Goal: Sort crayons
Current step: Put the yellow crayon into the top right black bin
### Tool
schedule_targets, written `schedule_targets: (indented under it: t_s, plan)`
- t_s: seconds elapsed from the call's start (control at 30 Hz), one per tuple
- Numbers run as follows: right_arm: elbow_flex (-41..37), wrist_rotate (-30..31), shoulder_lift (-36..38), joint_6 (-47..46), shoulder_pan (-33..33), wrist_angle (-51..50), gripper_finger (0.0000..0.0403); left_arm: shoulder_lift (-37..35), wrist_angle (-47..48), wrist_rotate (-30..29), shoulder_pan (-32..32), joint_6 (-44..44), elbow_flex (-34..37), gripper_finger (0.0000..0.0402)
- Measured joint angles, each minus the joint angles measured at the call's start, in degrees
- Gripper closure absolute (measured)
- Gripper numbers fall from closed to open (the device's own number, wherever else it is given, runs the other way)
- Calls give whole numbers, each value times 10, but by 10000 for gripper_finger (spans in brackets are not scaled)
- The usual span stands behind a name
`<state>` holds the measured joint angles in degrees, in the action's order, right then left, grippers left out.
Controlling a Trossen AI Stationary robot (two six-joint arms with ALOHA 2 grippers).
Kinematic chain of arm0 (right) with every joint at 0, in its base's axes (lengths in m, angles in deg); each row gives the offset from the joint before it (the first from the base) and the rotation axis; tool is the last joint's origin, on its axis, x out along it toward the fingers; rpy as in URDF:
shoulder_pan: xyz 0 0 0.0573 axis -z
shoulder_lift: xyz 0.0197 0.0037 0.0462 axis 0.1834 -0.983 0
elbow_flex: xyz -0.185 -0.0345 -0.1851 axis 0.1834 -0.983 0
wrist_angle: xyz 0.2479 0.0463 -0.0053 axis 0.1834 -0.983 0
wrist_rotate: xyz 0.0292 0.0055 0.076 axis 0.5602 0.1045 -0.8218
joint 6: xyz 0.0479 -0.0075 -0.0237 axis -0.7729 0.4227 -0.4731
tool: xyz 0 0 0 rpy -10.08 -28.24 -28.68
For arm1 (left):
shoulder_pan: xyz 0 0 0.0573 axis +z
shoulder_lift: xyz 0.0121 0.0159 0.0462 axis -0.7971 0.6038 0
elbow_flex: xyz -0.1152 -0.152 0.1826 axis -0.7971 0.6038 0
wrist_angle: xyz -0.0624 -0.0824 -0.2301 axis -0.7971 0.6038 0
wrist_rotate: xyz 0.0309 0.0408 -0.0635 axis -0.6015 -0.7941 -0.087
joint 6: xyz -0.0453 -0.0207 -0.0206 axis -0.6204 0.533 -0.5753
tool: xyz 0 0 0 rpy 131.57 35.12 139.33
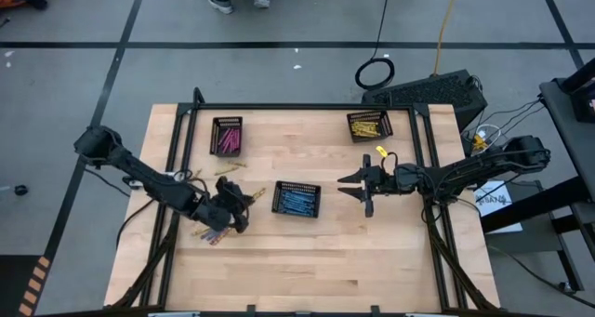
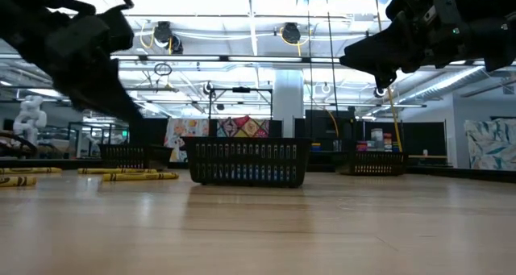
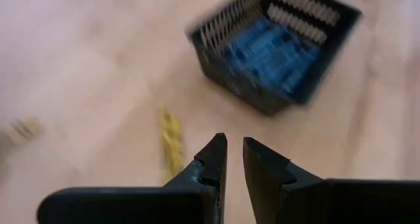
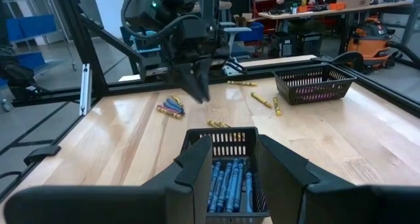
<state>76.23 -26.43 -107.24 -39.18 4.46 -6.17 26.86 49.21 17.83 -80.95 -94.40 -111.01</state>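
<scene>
Blue crayons [image 3: 275, 53] fill a black mesh tray [image 1: 297, 199] at the table's middle. Pink crayons lie in a tray [image 1: 227, 136] at the far left, yellow ones in a tray [image 1: 369, 125] at the far right. Loose crayons lie flat on the wood: a yellow one [image 3: 172, 145] just ahead of my left gripper, a mixed bunch [image 4: 169, 109], and more yellow ones [image 4: 261, 100]. My left gripper [image 3: 235, 155] hangs slanted down left of the blue tray, fingers a narrow gap apart with nothing between them. My right gripper [image 4: 230, 178] is open and level, right of the blue tray.
A black frame rail [image 1: 307, 106] runs along the table's far edge, with side rails down both sides. Bare wood stretches across the near half of the table [image 1: 316, 270]. Beyond the table lie cables and a dark box [image 1: 437, 92] on the floor.
</scene>
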Motion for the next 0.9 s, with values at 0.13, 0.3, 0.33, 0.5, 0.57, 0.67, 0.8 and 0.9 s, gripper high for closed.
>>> schedule_targets:
  t_s: [0.13, 0.3, 0.33, 0.5, 0.57, 0.67, 0.8, 0.9]
  plan:
    - [0, 0, 0, 0, 0, 0, 299, 9, -16, -9, 15, 7, 0, 349]
    - [0, 0, 0, 1, 0, 0, 299, 24, 25, 52, -3, 10, 0, 310]
    - [0, 0, 0, 1, 0, 0, 299, 29, 31, 52, -9, 10, 0, 299]
    - [0, 0, 0, 7, 0, 0, 299, 59, 52, 52, -27, 5, 0, 243]
    - [0, 0, 0, 7, 0, 0, 299, 73, 52, 52, -28, -14, 0, 229]
    - [0, 0, 0, 7, 0, 0, 299, 95, 52, 51, -28, -64, 0, 225]
    - [0, 0, 0, 7, 0, 0, 299, 134, 52, 21, -28, -114, 0, 235]
    - [0, 0, 0, 7, 0, 0, 299, 158, 44, -5, -29, -130, -1, 252]
